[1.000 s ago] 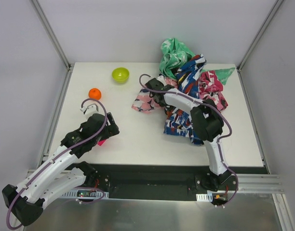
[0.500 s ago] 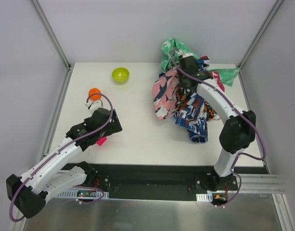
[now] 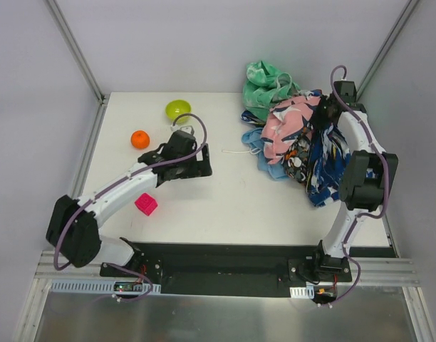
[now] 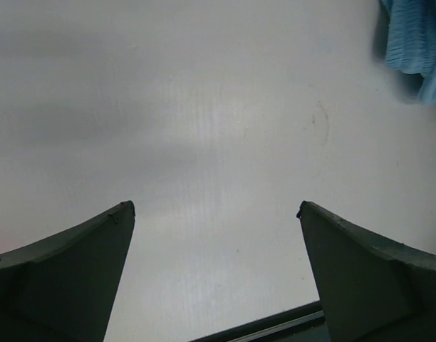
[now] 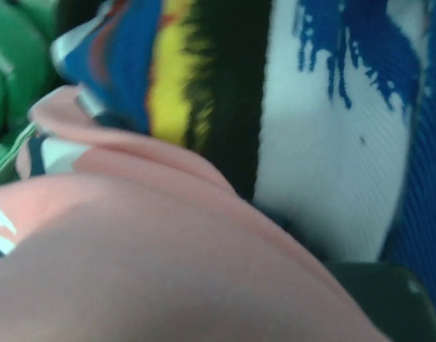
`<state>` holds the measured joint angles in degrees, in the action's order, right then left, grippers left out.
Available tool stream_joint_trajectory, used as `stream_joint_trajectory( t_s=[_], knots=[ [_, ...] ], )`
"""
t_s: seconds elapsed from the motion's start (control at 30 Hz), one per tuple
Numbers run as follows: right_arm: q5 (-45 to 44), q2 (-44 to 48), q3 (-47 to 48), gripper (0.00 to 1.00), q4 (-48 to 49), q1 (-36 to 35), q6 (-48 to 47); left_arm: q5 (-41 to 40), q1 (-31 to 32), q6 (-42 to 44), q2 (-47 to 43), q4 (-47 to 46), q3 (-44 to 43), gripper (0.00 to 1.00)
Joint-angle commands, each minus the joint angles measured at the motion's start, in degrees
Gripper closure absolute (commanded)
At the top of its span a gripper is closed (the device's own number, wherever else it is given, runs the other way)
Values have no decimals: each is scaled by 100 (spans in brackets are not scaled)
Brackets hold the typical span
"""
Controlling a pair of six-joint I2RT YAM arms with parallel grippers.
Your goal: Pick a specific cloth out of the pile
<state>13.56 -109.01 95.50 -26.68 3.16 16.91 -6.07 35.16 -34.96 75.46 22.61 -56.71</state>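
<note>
Plain sky-blue soft cloth [image 3: 264, 155] lies bared at the left edge of the printed-cloth pile [image 3: 312, 158]; right pincer [image 3: 328, 110], closed, holds pink printed cloth [image 3: 291, 117] back; left pincer [image 4: 216, 205], wide, empty, must reach it

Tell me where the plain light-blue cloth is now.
Top view: the light-blue cloth peeks out at the left edge of the pile, partly under the pink cloth, right of the left gripper.

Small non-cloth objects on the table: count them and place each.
3: lime-green bowl at the back, orange ball nearer, pink cube in front; the pile may hide more.
</note>
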Motion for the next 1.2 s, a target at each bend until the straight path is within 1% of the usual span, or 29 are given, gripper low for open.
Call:
stream_joint_trajectory(
  t_s=[0.0, 0.13, 0.23, 0.33, 0.47, 0.57, 0.77, 0.9, 0.93, 1.0, 1.07, 1.1, 1.17],
  knots=[
    [138, -752, -164, 99, 145, 228, 1006, 1089, 26, 358, 906, -880, -796, 1],
    [112, -1113, -190, 99, 57, 466, 1420, 1520, 140, 288, 1900, -1083, -1535, 1],
    [-29, -1210, -172, 99, -65, 554, 1447, 1617, 368, 419, 2611, -1233, -2026, 1],
    [76, -1289, -225, 99, -83, 668, 1552, 1739, 536, 455, 3254, -1311, -2589, 1],
    [146, -1368, -322, 99, -75, 809, 1684, 2082, 650, 280, 4071, -1531, -3240, 3],
    [243, -1430, -374, 99, -5, 844, 1737, 2127, 773, 113, 4546, -1830, -3583, 5],
    [428, -1526, -462, 99, 110, 932, 1895, 2180, 879, -344, 5495, -2058, -4269, 8],
    [481, -1526, -585, 99, 233, 1020, 1992, 2136, 931, -678, 5865, -2383, -4542, 14],
    [524, -1553, -603, 99, 259, 1029, 1983, 2179, 923, -774, 5962, -2445, -4620, 14],
    [603, -1579, -629, 99, 268, 1038, 2001, 2390, 940, -1003, 6138, -2664, -4683, 19],
    [621, -1571, -717, 99, 347, 1038, 2027, 2435, 984, -1170, 6243, -2884, -4683, 24],
    [613, -1571, -770, 99, 373, 1038, 2053, 2469, 993, -1188, 6270, -2946, -4691, 30],
    [604, -1553, -849, 99, 444, 1038, 2071, 2592, 1011, -1232, 6305, -3052, -4700, 47]
  ],
)
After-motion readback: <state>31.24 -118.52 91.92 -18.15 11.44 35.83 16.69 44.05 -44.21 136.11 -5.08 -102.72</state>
